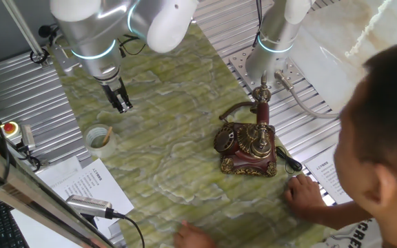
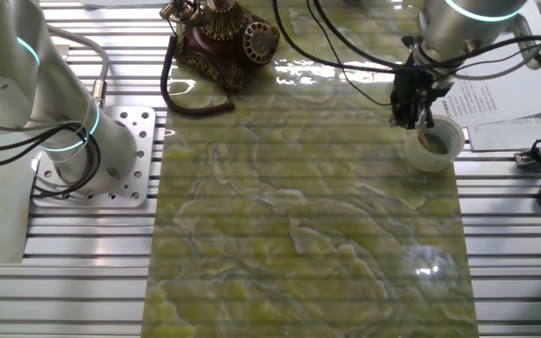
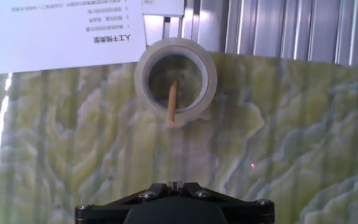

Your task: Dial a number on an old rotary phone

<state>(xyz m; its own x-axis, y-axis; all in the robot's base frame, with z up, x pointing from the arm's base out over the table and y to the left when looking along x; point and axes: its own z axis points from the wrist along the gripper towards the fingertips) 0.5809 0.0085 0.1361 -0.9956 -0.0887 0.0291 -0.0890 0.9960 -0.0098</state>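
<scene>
The old rotary phone (image 1: 247,145) stands on the green marbled mat, dark red-brown with brass trim, its round dial (image 1: 226,140) facing left and its handset on the tall cradle. It also shows at the top of the other fixed view (image 2: 224,33), with its black cord trailing off the mat. My gripper (image 1: 121,103) hangs above the mat far to the left of the phone, with its fingers together and empty. In the other fixed view the gripper (image 2: 409,115) is just beside the tape roll. In the hand view only the gripper tips (image 3: 174,184) show. The phone is out of the hand view.
A clear tape roll (image 1: 100,138) lies near the mat's edge, just ahead of the gripper in the hand view (image 3: 176,81). Printed sheets (image 3: 67,28) lie beyond it. A second arm's base (image 1: 274,48) stands behind the phone. A person's hand (image 1: 302,193) rests right of the phone.
</scene>
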